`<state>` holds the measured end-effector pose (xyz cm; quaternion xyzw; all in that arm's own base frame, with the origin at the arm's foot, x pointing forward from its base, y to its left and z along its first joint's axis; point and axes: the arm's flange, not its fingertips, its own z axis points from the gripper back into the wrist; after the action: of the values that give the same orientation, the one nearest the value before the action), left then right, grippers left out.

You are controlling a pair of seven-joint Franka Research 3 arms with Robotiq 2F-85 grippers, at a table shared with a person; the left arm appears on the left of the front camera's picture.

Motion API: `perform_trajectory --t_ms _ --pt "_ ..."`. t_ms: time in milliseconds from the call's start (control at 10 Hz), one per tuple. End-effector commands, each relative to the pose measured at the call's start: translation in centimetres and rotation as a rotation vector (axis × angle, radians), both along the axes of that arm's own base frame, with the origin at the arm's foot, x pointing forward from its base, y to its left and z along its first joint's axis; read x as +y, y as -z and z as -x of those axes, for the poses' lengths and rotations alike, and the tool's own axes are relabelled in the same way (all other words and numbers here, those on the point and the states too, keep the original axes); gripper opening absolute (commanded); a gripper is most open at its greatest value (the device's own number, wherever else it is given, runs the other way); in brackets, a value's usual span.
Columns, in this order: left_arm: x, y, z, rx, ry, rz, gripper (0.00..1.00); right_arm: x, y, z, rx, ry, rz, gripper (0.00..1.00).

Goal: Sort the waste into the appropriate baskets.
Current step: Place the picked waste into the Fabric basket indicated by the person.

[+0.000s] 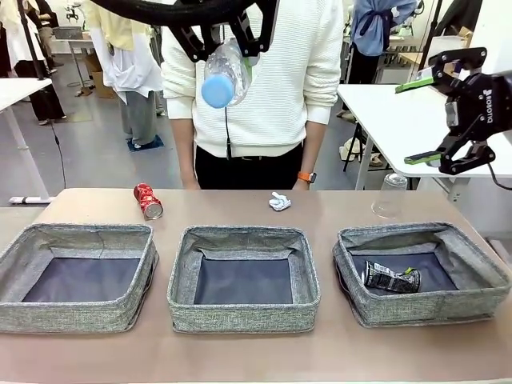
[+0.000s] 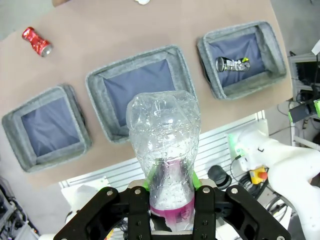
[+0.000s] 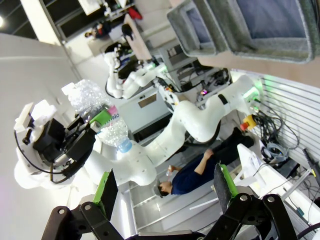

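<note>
Your left hand (image 2: 171,192) pinches the clear, crumpled plastic bottle with pink label (image 2: 162,130) high above the bench (image 1: 216,204), right hand (image 1: 408,124) spread: lower it over the middle grey woven basket (image 1: 240,316), probably its bin, before releasing, lest it bounce out.

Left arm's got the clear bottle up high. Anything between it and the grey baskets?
Nothing visible. The left gripper holds the clear plastic bottle with pink label above the table; open air separates it from the three grey woven-fabric baskets below. The open right gripper sits off to the side.
</note>
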<state>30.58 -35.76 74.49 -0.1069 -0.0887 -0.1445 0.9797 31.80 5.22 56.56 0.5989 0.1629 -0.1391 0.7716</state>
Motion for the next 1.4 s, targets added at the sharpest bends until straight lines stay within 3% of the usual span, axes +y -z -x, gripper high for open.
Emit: perform_trajectory --t_ms 0,1300 --pt "0.31 -0.30 0.31 -0.009 -0.006 -0.001 0.22 0.11 -0.17 -0.17 -0.023 -0.005 -0.027 1.00" --pt "0.31 -0.30 0.31 -0.009 -0.006 -0.001 0.22 0.11 -0.17 -0.17 -0.023 -0.005 -0.027 1.00"
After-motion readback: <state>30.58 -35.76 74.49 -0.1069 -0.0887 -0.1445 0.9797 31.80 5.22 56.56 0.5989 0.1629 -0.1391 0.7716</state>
